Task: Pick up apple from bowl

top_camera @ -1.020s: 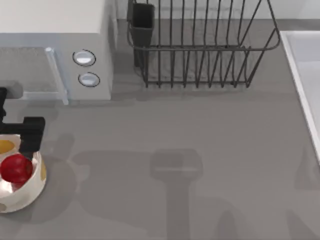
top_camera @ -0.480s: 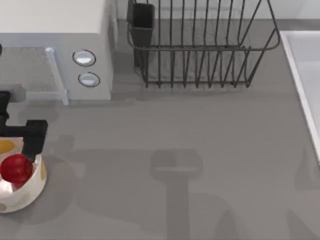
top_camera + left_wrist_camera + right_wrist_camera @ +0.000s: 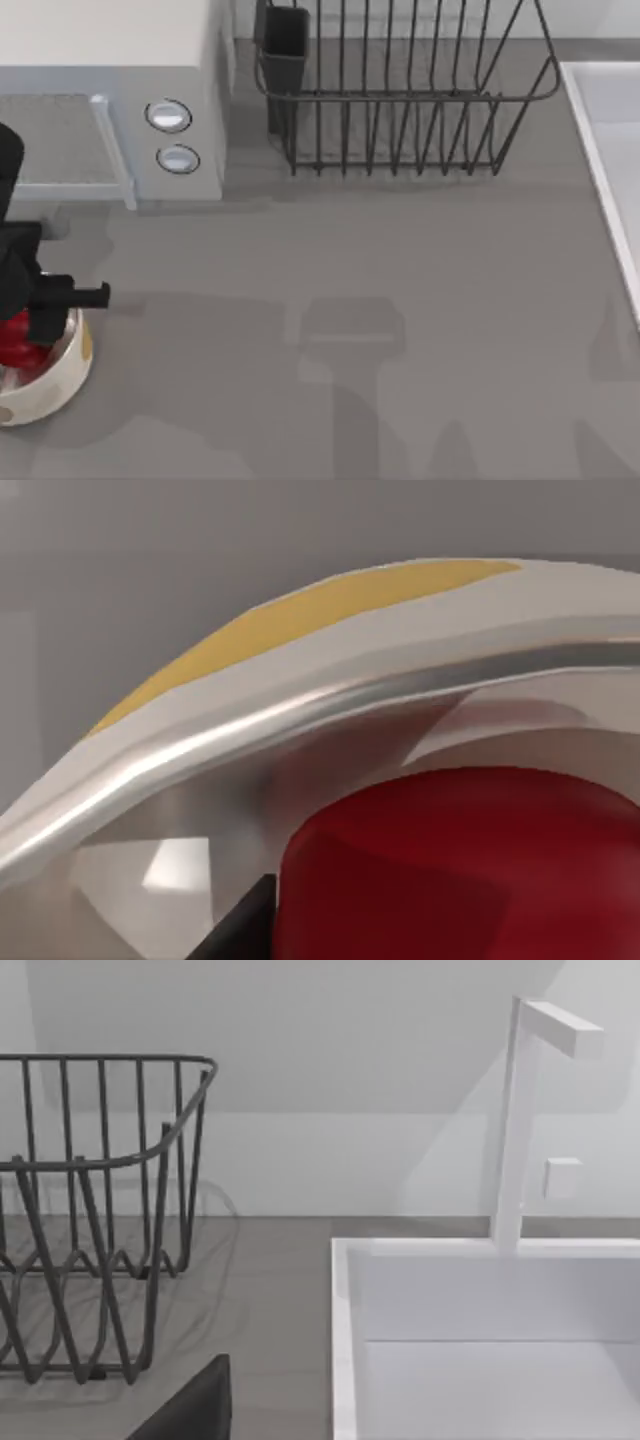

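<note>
The left end effector (image 3: 25,320) is low over the round cream-white bowl with yellow-orange spots (image 3: 70,365), at the left edge of the grey tabletop (image 3: 400,280). The small shiny red apple (image 3: 12,340) sits inside the bowl, and the black end effector covers part of it from above. In the left wrist view the apple (image 3: 460,870) is very close, right under the camera, with the bowl's thick wall (image 3: 300,690) curving behind it. One dark fingertip (image 3: 240,925) is just beside the apple. I cannot tell if the fingers are spread or pressed together.

A white microwave with two round knobs (image 3: 170,100) stands behind the bowl. A dark wire dish rack (image 3: 400,90) stands near the back, and a white sink (image 3: 480,1340) is at the right.
</note>
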Robot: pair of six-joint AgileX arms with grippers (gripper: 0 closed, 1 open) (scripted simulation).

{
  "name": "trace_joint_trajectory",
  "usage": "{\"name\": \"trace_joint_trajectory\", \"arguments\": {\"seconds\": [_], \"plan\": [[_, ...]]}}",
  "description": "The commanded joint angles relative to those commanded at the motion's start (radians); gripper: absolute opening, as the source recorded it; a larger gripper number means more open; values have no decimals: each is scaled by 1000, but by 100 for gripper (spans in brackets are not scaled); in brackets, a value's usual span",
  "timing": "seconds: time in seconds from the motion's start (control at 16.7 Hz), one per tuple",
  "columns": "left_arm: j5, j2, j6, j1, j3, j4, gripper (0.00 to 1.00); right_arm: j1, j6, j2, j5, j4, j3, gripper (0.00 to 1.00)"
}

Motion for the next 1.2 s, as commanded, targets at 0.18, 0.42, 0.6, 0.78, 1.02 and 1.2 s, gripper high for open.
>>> {"name": "trace_joint_trajectory", "arguments": {"seconds": [0.18, 0.42, 0.6, 0.78, 1.02, 1.2], "plan": [[0, 26, 1, 0, -27, 40, 100, 0, 0, 0, 0, 0, 0, 100], [0, 26, 1, 0, -27, 40, 92, 0, 0, 0, 0, 0, 0, 100], [0, 26, 1, 0, -27, 40, 70, 0, 0, 0, 0, 0, 0, 100], [0, 26, 1, 0, -27, 40, 47, 0, 0, 0, 0, 0, 0, 100], [0, 26, 1, 0, -27, 40, 17, 0, 0, 0, 0, 0, 0, 100], [0, 26, 1, 0, -27, 40, 0, 0, 0, 0, 0, 0, 0, 100]]}}
